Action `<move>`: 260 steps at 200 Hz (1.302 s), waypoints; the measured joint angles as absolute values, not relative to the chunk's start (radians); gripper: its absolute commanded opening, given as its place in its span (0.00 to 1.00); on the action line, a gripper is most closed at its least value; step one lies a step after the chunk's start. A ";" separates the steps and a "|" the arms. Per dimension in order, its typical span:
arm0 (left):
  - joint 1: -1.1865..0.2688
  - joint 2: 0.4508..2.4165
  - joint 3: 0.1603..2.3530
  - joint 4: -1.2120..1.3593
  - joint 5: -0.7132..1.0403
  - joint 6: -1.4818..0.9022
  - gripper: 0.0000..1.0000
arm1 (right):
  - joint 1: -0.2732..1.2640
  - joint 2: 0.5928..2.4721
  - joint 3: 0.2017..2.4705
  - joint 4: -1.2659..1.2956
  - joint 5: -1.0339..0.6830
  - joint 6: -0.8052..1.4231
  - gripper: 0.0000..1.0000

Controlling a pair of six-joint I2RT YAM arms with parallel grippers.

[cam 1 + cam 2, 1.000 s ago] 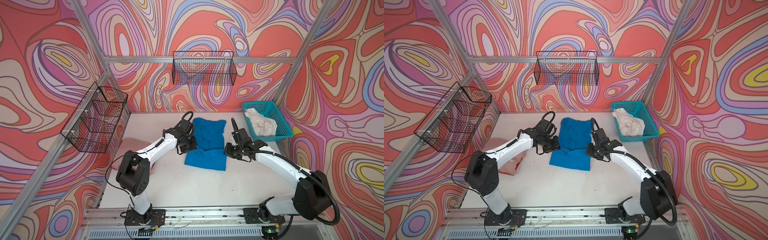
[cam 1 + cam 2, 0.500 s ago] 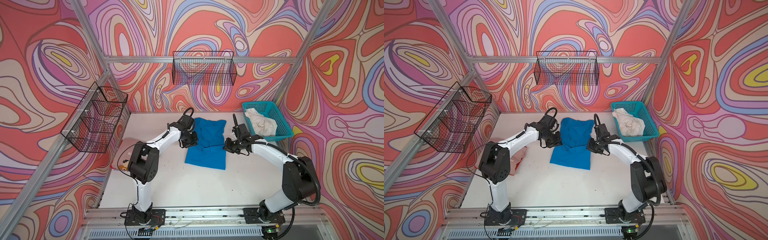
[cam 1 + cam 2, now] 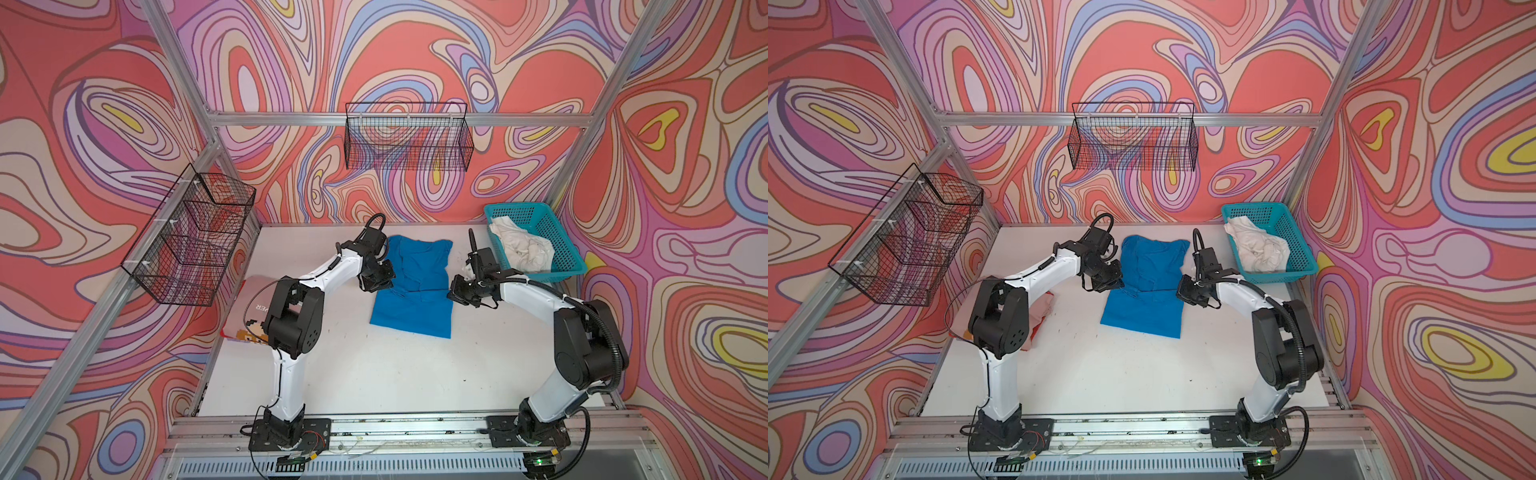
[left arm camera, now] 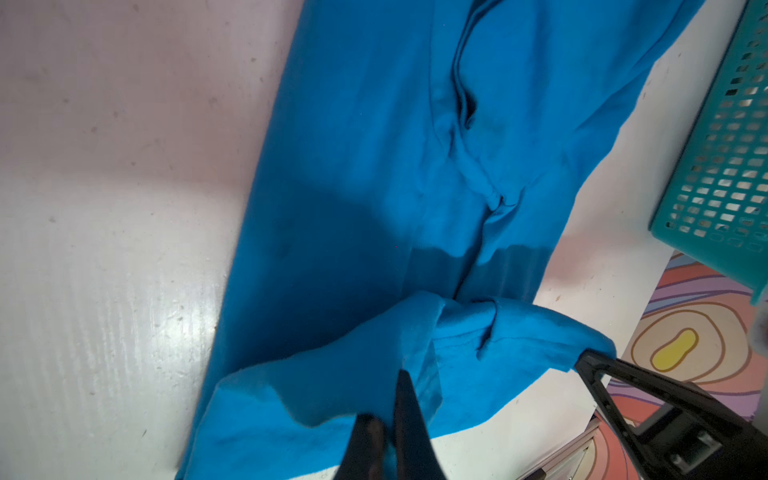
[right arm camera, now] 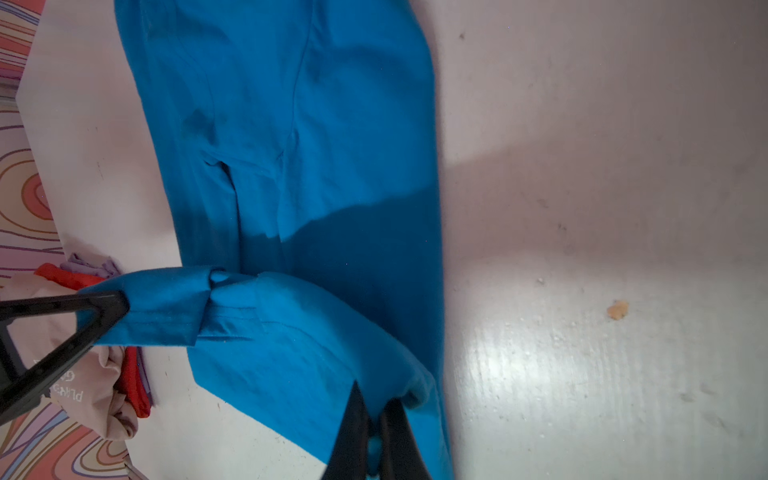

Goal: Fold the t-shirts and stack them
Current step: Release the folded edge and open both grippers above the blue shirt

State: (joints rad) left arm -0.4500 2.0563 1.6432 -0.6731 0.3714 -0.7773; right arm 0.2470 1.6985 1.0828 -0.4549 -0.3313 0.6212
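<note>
1. The blue t-shirt (image 3: 415, 291) lies mid-surface (image 3: 374, 374). The pink t-shirt (image 3: 250, 299) lies left, and the off-white t-shirt (image 3: 523, 249) is in the far-right basket (image 3: 559, 232).
2. The left pincer (image 4: 388, 419) and right pincer (image 5: 374, 419), both clamped shut, hold the blue shirt's edge raised.
3. Likely a crosswise fold; next, carry the edge evenly and lay it flat.

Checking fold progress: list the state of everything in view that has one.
blue t-shirt, partly folded on the table, one hem pinched up
left gripper, shut on blue t-shirt
right gripper, shut on blue t-shirt
off-white t-shirt, crumpled in teal basket
pink t-shirt, lying at table's left edge
</note>
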 measured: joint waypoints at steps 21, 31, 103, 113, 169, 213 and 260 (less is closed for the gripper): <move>-0.450 2.077 1.645 -0.673 0.371 -0.778 0.20 | 0.240 1.717 1.083 -0.446 -0.334 0.620 0.00; -0.449 2.085 1.651 -0.678 0.371 -0.777 0.24 | 0.237 1.726 1.084 -0.441 -0.335 0.621 0.00; -0.410 2.127 1.784 -0.726 0.366 -0.778 0.41 | 0.234 1.814 1.154 -0.433 -0.337 0.631 0.29; -0.403 2.137 1.804 -0.735 0.366 -0.778 0.44 | 0.233 1.822 1.164 -0.434 -0.337 0.629 0.34; -0.367 2.177 1.878 -0.787 0.367 -0.778 0.61 | 0.222 1.827 1.231 -0.445 -0.337 0.637 0.48; -0.342 2.148 1.836 -0.771 0.375 -0.778 0.77 | 0.216 1.823 1.270 -0.449 -0.345 0.619 0.53; -0.342 2.106 1.717 -0.728 0.403 -0.770 0.72 | 0.216 1.723 1.140 -0.447 -0.355 0.599 0.53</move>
